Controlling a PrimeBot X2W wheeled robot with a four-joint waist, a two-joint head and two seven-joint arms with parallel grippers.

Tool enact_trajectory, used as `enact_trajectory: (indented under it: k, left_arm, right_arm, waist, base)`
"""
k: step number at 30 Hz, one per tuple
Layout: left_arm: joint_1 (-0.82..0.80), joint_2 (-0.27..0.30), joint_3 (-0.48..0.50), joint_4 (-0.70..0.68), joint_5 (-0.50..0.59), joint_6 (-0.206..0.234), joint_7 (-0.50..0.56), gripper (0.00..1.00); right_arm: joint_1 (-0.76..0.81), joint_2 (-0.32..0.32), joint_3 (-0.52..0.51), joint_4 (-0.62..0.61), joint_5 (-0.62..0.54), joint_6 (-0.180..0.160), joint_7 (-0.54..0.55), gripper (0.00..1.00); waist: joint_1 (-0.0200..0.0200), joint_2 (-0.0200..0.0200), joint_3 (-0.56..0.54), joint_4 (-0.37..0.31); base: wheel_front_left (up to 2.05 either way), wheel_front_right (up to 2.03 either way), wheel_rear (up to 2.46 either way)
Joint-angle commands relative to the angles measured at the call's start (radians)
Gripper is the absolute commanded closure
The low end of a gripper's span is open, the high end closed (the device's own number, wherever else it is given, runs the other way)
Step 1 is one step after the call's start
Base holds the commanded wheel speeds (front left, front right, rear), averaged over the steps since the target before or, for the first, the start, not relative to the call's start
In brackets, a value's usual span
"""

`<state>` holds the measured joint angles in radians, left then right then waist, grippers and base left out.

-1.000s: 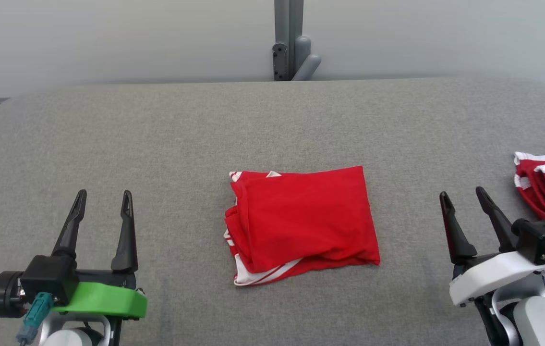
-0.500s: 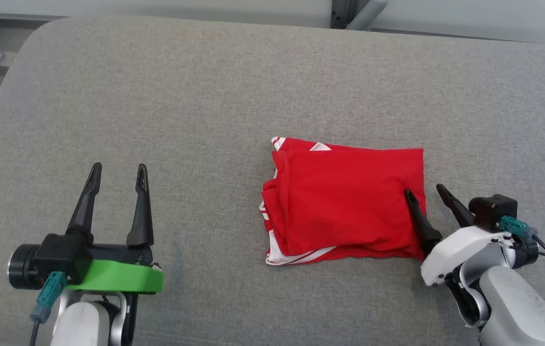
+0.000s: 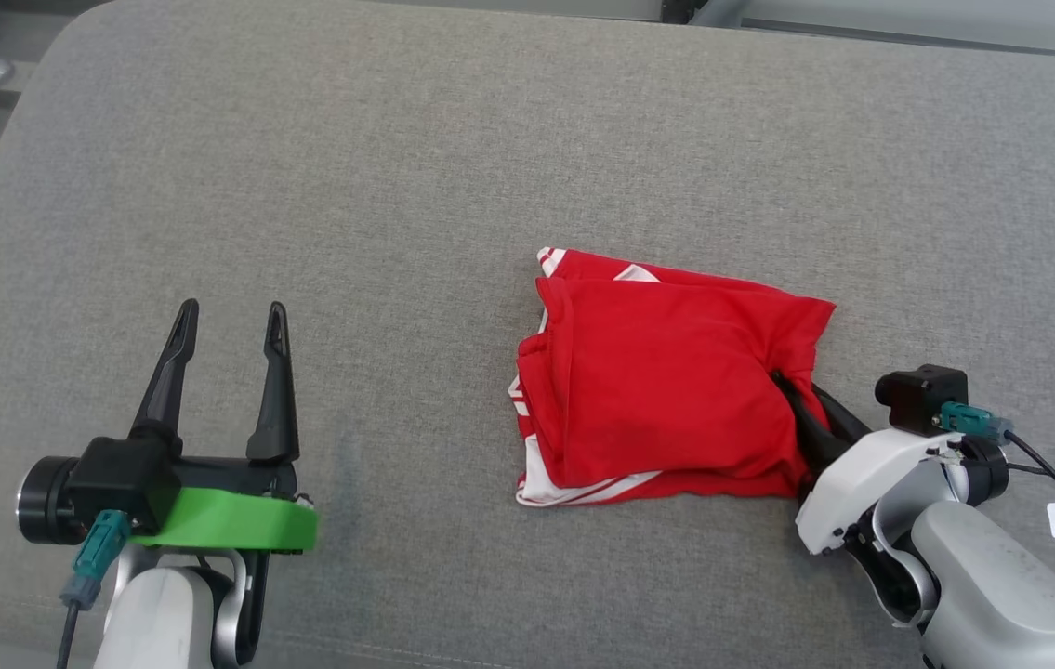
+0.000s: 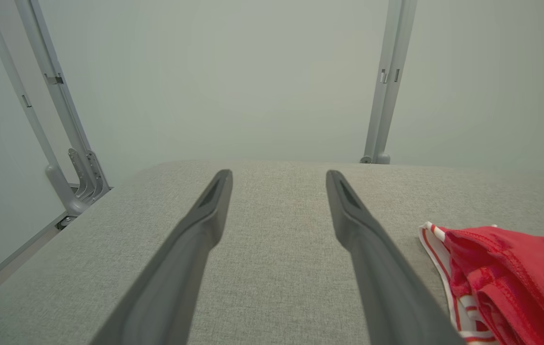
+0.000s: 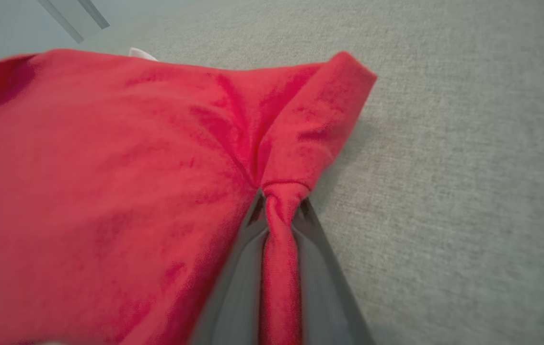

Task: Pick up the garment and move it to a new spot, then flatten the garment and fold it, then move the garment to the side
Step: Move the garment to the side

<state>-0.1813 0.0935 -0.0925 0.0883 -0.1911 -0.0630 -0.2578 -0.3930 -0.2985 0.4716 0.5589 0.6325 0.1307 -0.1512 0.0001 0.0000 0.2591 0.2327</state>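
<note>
Open grey table stretches left of and beyond the folded red garment. The left gripper stands well apart, a free gap between its 2 fingers. The right gripper, pinching the garment's right edge, blocks that side.

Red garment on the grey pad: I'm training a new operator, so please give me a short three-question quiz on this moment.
1. True or false: the right hand is shut on a pinch of the garment at its right edge.
2. Pick one. The left hand is: A) open above the bare pad, apart from the garment; B) shut on the garment; C) lying flat on top of the garment.
3. Fill in: in the head view, the garment's white trim shows along its ___ and lower edges.

Key: 1 true; 2 A; 3 left.
</note>
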Motion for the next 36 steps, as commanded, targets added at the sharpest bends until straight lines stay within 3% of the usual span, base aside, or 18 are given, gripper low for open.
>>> enact_trajectory:
  k: [1,9,19,27,36]
  left_arm:
    - [-0.018,0.008,0.005,-0.003,0.007,-0.005,-0.007,0.00]
    - [-0.020,0.032,0.007,-0.034,0.019,-0.002,-0.006,0.00]
    - [-0.022,0.064,0.000,-0.082,0.029,0.005,0.022,0.00]
    - [-0.063,0.098,-0.011,-0.153,0.041,-0.002,0.065,0.00]
    - [-0.118,0.137,-0.012,-0.237,0.054,-0.007,0.105,0.00]
  right_arm:
    - [0.013,-0.018,0.021,0.002,0.011,0.000,-0.010,1.00]
    - [0.032,-0.124,0.045,-0.097,-0.023,-0.001,-0.058,1.00]
    - [0.120,-0.205,-0.047,-0.204,-0.097,-0.001,-0.035,1.00]
    - [0.063,-0.235,-0.078,-0.301,-0.157,-0.001,-0.012,1.00]
    - [-0.055,-0.396,-0.116,-0.364,-0.185,-0.001,-0.010,1.00]
  waist:
    - [-0.0001,0.0000,-0.009,-0.018]
    - [-0.0001,0.0000,-0.010,-0.128]
    - [-0.0001,0.0000,0.006,-0.302]
    - [-0.0001,0.0000,0.099,-0.403]
    - [-0.0001,0.0000,0.246,-0.470]
  base:
    - [0.00,0.00,0.00]
    - [0.00,0.00,0.00]
    - [0.00,0.00,0.00]
    - [0.00,0.00,0.00]
    - [0.00,0.00,0.00]
